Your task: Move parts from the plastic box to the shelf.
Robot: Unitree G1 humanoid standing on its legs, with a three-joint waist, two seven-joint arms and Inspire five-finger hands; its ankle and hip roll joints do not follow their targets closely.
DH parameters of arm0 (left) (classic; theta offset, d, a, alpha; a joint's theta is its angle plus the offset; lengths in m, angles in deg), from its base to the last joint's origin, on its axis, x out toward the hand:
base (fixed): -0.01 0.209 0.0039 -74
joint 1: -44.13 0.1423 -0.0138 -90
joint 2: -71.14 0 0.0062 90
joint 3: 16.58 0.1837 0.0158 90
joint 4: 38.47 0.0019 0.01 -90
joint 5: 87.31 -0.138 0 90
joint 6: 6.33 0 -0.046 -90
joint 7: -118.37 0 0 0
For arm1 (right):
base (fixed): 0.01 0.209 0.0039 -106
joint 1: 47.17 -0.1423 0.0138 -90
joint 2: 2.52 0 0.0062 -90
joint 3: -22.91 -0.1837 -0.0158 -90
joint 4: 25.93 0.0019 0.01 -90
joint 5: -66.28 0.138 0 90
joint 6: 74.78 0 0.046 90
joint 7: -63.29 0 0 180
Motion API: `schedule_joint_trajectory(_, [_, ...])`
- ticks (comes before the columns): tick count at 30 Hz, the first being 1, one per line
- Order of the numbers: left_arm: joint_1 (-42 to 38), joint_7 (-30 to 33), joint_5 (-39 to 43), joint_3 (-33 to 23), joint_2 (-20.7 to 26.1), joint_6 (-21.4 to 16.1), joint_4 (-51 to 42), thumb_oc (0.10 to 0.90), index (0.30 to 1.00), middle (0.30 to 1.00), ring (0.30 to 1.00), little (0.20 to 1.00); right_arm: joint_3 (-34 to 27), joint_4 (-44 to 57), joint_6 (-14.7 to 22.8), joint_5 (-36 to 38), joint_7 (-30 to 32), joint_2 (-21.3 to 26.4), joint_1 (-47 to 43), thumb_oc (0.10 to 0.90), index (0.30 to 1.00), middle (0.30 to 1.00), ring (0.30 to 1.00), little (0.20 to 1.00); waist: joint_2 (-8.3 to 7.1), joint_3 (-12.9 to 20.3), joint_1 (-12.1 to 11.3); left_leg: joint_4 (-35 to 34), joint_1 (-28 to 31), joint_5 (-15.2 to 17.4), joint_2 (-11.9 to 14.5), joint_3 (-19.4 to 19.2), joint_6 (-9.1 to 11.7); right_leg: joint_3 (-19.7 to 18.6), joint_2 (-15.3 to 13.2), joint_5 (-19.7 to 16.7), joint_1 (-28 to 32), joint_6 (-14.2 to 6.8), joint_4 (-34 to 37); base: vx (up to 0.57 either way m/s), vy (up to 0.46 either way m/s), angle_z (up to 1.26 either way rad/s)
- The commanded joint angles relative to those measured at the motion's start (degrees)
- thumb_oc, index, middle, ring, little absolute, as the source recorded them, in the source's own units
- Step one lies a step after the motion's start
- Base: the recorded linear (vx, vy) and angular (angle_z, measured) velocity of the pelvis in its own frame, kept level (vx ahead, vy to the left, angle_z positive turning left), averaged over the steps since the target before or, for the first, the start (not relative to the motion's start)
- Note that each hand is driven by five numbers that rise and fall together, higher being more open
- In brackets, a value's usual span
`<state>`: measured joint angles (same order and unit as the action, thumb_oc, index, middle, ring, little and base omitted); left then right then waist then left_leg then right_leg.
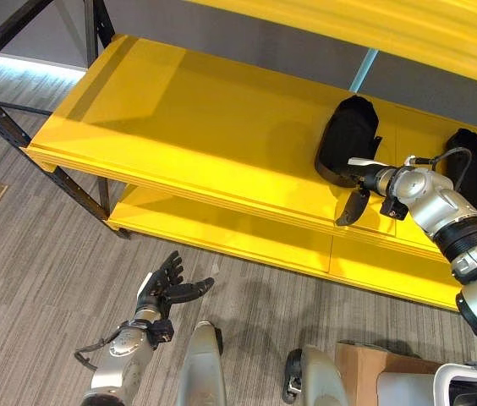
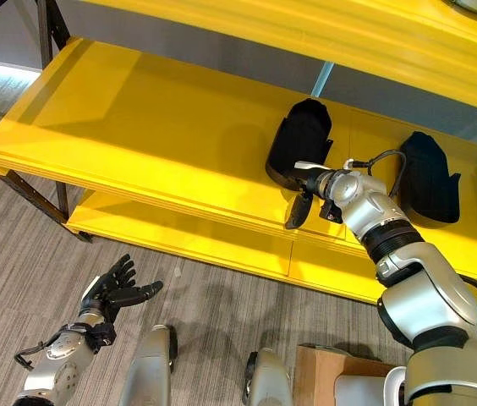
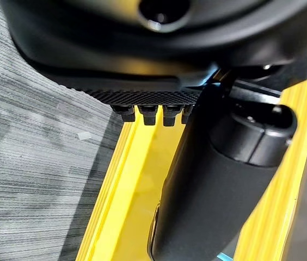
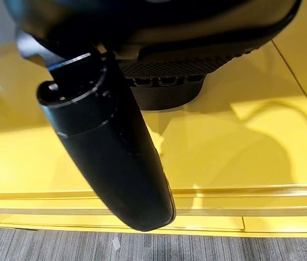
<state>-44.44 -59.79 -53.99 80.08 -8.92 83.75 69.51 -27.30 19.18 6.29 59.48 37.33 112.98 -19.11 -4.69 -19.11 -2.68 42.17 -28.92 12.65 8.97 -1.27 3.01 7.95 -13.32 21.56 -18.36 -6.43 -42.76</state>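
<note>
Part: black moulded part (image 2: 299, 142) is sitting on the yellow shelf (image 2: 162, 127), mid-right; another black part (image 2: 429, 175) is lying further right.
Right hand: right hand (image 2: 310, 188) is resting at the part's near edge, thumb hanging loose; fingers spread.
Left hand: left hand (image 2: 113, 290) is hovering well above the floor, fingers spread, carrying nothing.
Handling: probably a light, stiff, smooth shell; gripping its rim seems safest.
</note>
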Motion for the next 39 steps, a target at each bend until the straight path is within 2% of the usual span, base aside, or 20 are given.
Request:
schedule_joint_trajectory(1, [-0.1,-0.8,-0.8,-1.5,1.7,-3.4,-4.5,0.900,1.000,1.000,1.000,1.000,-0.3,3.1,2.0,-2.1,-0.3,4.0,0.2,0.900,1.000,1.000,1.000,1.000,-0.72,3.8,-0.6,-2.7,1.8,-3.0,7.2,5.4,4.4,-1.7,-1.4,-4.7,2.1,0.5,2.3,0.00,0.000,0.00])
schedule_joint_trajectory(9, [0.2,-0.5,-0.9,-2.2,1.3,-3.3,-4.5,0.900,1.000,1.000,1.000,1.000,-0.2,7.2,2.8,-3.7,-1.4,5.6,2.5,0.900,1.000,1.000,1.000,1.000,-0.97,3.9,-0.2,-2.9,1.9,-3.1,7.4,5.4,4.5,-1.8,-1.1,-4.8,2.1,0.6,2.5,0.00,0.000,0.00])
schedule_joint_trajectory(39, [0.4,-0.5,-2.1,-2.3,1.1,-3.0,-4.6,0.900,1.000,1.000,1.000,1.000,-3.2,4.8,2.0,-4.9,-2.9,9.6,10.6,0.900,1.000,1.000,1.000,1.000,-0.48,3.3,0.6,-3.3,2.1,-3.3,7.7,5.2,4.4,-1.9,-1.1,-4.6,1.7,0.4,2.1,0.00,0.000,0.00])
